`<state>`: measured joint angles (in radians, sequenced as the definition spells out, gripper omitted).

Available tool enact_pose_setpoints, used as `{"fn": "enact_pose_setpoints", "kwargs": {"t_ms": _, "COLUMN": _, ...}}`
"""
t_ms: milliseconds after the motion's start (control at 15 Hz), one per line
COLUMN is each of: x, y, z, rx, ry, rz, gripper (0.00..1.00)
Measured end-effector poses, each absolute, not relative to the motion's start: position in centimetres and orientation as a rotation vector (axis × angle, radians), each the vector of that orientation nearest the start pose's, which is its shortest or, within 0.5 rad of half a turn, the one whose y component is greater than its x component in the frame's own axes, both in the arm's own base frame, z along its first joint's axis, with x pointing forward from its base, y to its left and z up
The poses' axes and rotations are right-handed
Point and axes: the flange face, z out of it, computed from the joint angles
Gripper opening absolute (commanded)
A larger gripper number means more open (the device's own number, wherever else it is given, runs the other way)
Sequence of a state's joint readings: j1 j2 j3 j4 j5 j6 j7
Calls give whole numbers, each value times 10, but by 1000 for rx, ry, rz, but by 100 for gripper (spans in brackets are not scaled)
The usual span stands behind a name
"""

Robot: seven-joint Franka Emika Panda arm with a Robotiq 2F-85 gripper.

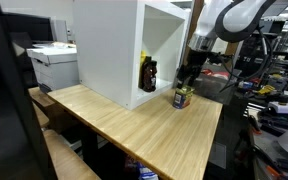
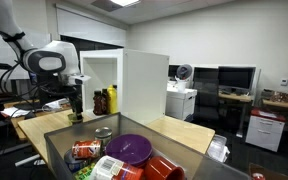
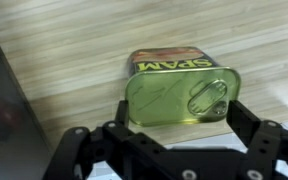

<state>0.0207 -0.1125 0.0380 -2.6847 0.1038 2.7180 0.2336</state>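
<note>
1. Spam can (image 3: 179, 90) stands on the wooden table (image 1: 134, 125), just outside the open front of the white cabinet (image 1: 119, 45). It is near the dark bottle (image 1: 148, 74) on the cabinet floor but apart from it. Both exterior views show the can out in front of the cabinet opening (image 2: 75, 117).
2. Gripper (image 3: 179, 110) hangs directly over the can. The claw is spread wide, with one finger (image 3: 122, 112) off each short end of the lid. I cannot tell whether either finger touches the metal. Nothing is held.
3. Handling, my judgement:
   - It is a stiff metal tin, probably full, so dense for its size and not fragile.
   - The walls are smooth and glossy with rounded corners, so the pads could slip or the can could twist if gripped off-centre.
   - The flat wall faces below the lid rim are the best place to grip, squarely and low enough to clear the rim.
   - The pull tab (image 3: 206, 98) is no place to grip.
4. Orientation:
   - The lid faces up toward the wrist camera, so the can is upright.
   - The lettered side faces away from the gripper, toward the top of the wrist view.
   - The lid's long axis runs across the wrist view, slightly skewed, roughly in line with the gap between the fingers.
   - The pull tab sits toward the right-hand end of the lid in that view.
   - From the exterior views I cannot tell how this axis lies against the cabinet front.
</note>
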Motion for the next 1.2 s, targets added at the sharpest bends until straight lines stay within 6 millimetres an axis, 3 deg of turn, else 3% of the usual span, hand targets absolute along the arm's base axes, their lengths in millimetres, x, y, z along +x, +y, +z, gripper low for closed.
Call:
{"fn": "enact_pose_setpoints", "kwargs": {"t_ms": 400, "x": 423, "y": 20, "z": 294, "rx": -3117, "ry": 126, "rz": -184, "gripper": 100}}
{"fn": "enact_pose_setpoints", "kwargs": {"t_ms": 1200, "x": 417, "y": 18, "z": 290, "rx": -3098, "ry": -702, "rz": -103, "gripper": 100}}
